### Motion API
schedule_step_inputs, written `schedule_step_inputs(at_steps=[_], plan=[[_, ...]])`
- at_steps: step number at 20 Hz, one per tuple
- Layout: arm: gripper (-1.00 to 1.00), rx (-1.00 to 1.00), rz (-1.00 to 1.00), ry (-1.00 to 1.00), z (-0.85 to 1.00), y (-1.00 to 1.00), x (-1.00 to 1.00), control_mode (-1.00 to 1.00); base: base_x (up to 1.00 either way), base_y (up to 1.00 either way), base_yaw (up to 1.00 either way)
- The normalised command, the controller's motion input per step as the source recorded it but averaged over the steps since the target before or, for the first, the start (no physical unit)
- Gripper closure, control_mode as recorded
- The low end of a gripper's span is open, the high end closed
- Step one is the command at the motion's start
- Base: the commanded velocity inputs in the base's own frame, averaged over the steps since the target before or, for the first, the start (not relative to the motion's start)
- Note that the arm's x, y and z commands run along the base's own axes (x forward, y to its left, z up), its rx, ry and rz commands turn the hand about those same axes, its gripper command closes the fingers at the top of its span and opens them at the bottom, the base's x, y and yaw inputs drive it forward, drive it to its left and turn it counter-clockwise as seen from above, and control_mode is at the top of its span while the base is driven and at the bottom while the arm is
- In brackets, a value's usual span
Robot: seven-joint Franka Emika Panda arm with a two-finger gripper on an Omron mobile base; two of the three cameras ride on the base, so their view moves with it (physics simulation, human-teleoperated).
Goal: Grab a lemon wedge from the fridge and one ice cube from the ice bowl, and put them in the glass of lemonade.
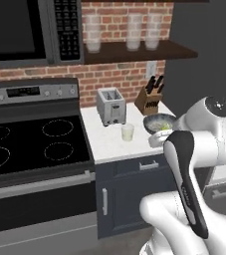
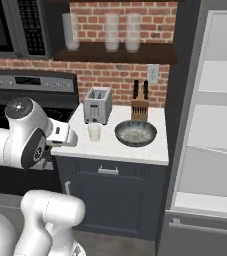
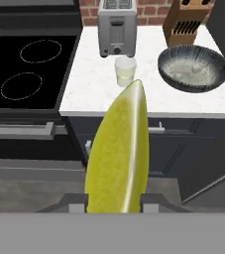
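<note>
lemon wedge clamped in my claw

my gripper (image 3: pixel 114 202) is closed on the lemon wedge (image 3: pixel 118 154), which stands up between my two fingertips, its pointed end toward the counter (image 3: pixel 94 84). there the glass of lemonade (image 3: pixel 125 71) sits just in front of the toaster (image 3: pixel 117 26), with the ice bowl (image 3: pixel 194 68) beside it near the knife block (image 3: pixel 187 21). the fridge (image 2: pixel 212 125) stands open at the right.
</note>
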Motion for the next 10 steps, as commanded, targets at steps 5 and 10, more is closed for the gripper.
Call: schedule_step_inputs(at_steps=[5, 10], plan=[[1.00, 0.00, 0.00, 0.00, 0.00, 0.00, 0.00, 1.00, 0.52, 0.00, 0.01], [1.00, 0.00, 0.00, 0.00, 0.00, 0.00, 0.00, 1.00, 0.59, 0.00, 0.01]])
